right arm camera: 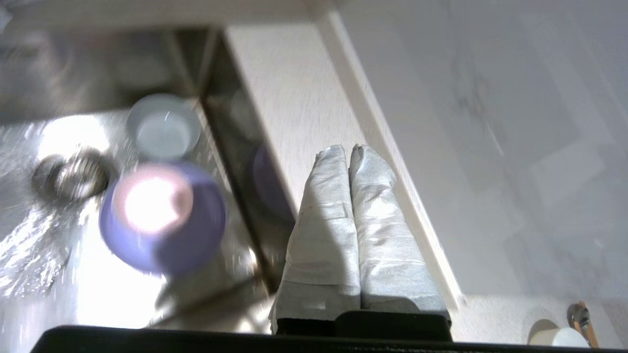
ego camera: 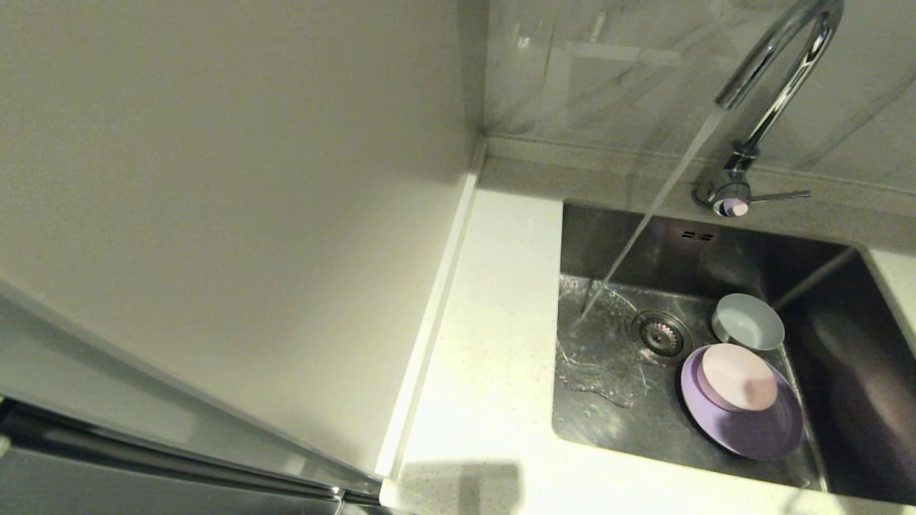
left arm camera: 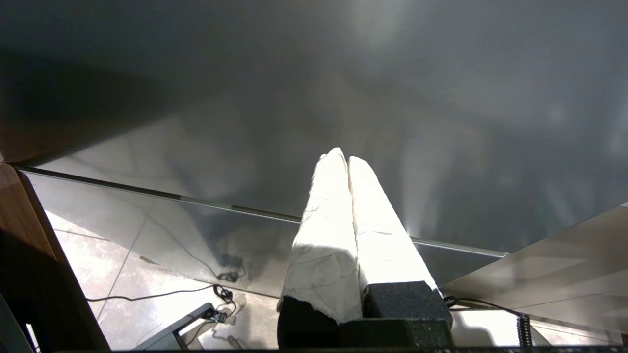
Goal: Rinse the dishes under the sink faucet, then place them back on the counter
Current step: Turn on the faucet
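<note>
White speckled counter (ego camera: 494,343) runs along the near and left edges of the sink (ego camera: 615,422), with a cream wall panel (ego camera: 215,179) standing to its left. Nearest me in the steel basin lies the lavender plate (ego camera: 751,429), flat on the bottom toward the right side, and the pink bowl (ego camera: 737,377) sits on top of it, shifted toward the plate's far-left part. Just beyond them the pale blue bowl (ego camera: 748,322) stands upright on the basin floor, close beside the plate's far edge. The drain strainer (ego camera: 660,333) is just left of both bowls. Water (ego camera: 665,186) pours in a slanted stream from the faucet (ego camera: 776,79) and lands left of the drain, spreading in a rippled puddle (ego camera: 601,357) over the left part of the floor. Two small overflow slots (ego camera: 698,234) show on the far wall, and the faucet's thin lever (ego camera: 780,195) points right at its base on the back ledge.

Neither of my arms shows from the head camera. My right gripper (right arm camera: 349,149) hangs over the counter strip right of the sink, fingers pressed together with nothing between them. My left gripper (left arm camera: 342,158) is away from the sink, before a dark glossy panel (left arm camera: 441,98) with tiled floor (left arm camera: 147,274) below, fingers likewise closed and empty
</note>
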Motion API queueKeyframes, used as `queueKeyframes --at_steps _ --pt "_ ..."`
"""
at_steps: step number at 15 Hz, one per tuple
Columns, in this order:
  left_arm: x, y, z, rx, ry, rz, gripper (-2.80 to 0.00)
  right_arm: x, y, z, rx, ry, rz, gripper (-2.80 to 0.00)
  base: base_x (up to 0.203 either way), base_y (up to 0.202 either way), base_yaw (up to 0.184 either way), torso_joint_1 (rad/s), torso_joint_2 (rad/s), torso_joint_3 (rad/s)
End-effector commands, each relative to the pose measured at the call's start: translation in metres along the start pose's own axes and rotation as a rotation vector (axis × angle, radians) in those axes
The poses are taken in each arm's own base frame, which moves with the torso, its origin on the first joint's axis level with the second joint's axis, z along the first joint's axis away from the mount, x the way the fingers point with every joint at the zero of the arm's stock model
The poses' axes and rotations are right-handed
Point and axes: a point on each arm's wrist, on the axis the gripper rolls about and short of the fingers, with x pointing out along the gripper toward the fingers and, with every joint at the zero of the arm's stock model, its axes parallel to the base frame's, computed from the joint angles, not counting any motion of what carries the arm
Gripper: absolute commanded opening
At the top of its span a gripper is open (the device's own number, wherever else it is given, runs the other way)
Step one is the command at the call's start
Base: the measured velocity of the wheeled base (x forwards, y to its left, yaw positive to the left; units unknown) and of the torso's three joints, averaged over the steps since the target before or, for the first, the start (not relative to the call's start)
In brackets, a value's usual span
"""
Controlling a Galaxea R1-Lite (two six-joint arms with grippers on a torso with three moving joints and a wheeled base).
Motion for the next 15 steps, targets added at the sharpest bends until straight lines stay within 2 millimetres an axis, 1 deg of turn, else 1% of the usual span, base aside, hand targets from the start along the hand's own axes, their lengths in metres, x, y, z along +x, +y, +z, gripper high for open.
queueKeyframes --at_steps 1,2,3,5,6,7,8,10,12,13,15 --pt "0.000 0.000 -0.001 0.000 0.004 0.000 -2.80 -0.060 -0.042 -0.043 0.046 -0.103 0.060 -2.80 0.000 0.000 0.000 0.000 0.00 0.000" --pt "0.000 0.000 -0.001 0.000 0.002 0.000 -2.80 -0.071 -0.051 -0.064 0.035 -0.105 0.101 -2.80 0.000 0.000 0.000 0.000 0.00 0.000" --pt "0.000 0.000 -0.001 0.000 0.002 0.000 -2.80 -0.079 -0.059 -0.084 0.024 -0.103 0.135 -2.80 0.000 0.000 0.000 0.000 0.00 0.000" --pt "0.000 0.000 -0.001 0.000 0.003 0.000 -2.80 -0.085 -0.066 -0.126 -0.013 -0.063 0.184 -2.80 0.000 0.000 0.000 0.000 0.00 0.000" --pt "0.000 0.000 -0.001 0.000 0.004 0.000 -2.80 -0.085 -0.067 -0.139 -0.027 -0.015 0.204 -2.80 0.000 0.000 0.000 0.000 0.00 0.000" --pt "0.000 0.000 -0.001 0.000 0.004 0.000 -2.80 -0.084 -0.066 -0.145 -0.014 0.038 0.241 -2.80 0.000 0.000 0.000 0.000 0.00 0.000" --pt "0.000 0.000 -0.001 0.000 0.002 0.000 -2.80 -0.084 -0.065 -0.145 -0.012 0.041 0.291 -2.80 0.000 0.000 0.000 0.000 0.00 0.000" --pt "0.000 0.000 -0.001 0.000 0.004 0.000 -2.80 -0.087 -0.066 -0.142 -0.010 0.026 0.358 -2.80 0.000 0.000 0.000 0.000 0.00 0.000" --pt "0.000 0.000 -0.001 0.000 0.004 0.000 -2.80 -0.086 -0.073 -0.145 -0.014 0.001 0.418 -2.80 0.000 0.000 0.000 0.000 0.00 0.000" --pt "0.000 0.000 -0.001 0.000 0.003 0.000 -2.80 -0.089 -0.079 -0.151 -0.026 -0.038 0.442 -2.80 0.000 0.000 0.000 0.000 0.00 0.000" --pt "0.000 0.000 -0.001 0.000 0.004 0.000 -2.80 -0.096 -0.090 -0.177 -0.064 -0.102 0.460 -2.80 0.000 0.000 0.000 0.000 0.00 0.000"
